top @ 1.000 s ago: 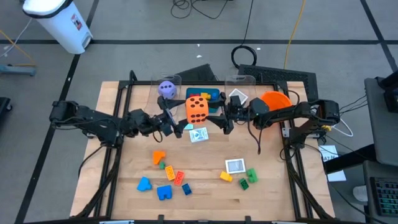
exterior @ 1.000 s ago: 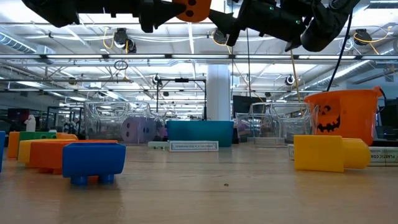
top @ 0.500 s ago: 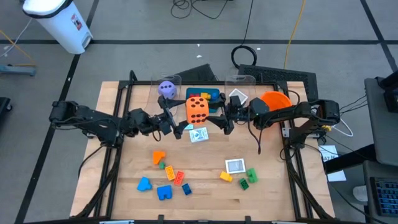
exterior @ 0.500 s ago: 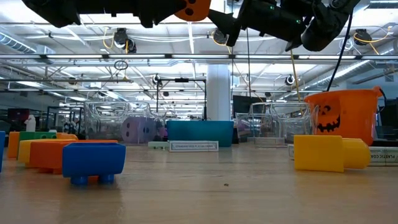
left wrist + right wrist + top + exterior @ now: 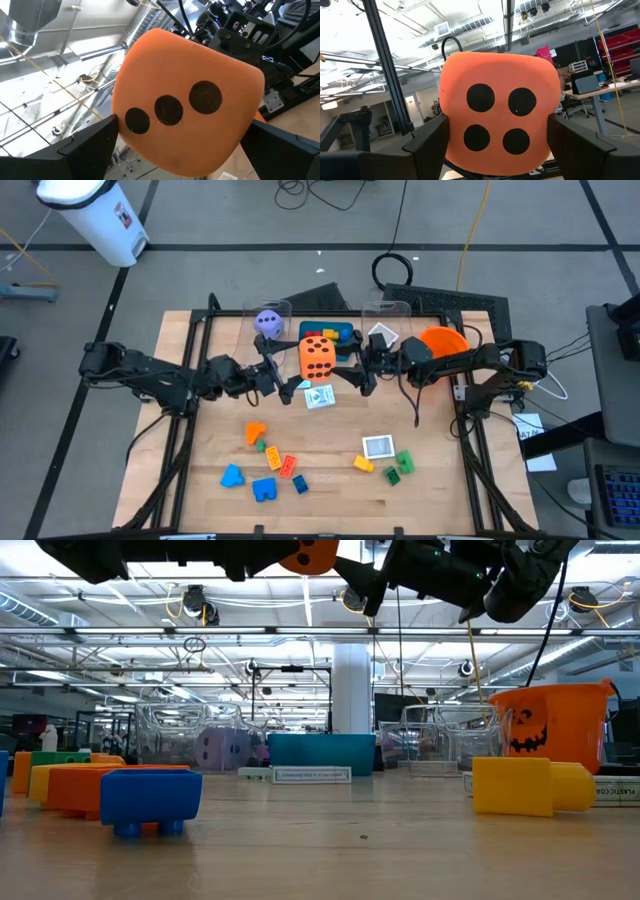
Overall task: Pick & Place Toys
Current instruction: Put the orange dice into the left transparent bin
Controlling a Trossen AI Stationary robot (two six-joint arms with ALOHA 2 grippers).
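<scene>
Both grippers meet at the large orange foam die with black dots (image 5: 318, 355), lifted above the table's far middle. My right gripper (image 5: 352, 369) has its fingers spread wide against the die's sides, gripping it; my left gripper (image 5: 283, 376) sits at full spread around the opposite side, and I judge it is flanking rather than pinching. I read this as a handover mid-air. Next I need one arm to let go cleanly, then carry the die toward the clear bin at the back left.
</scene>
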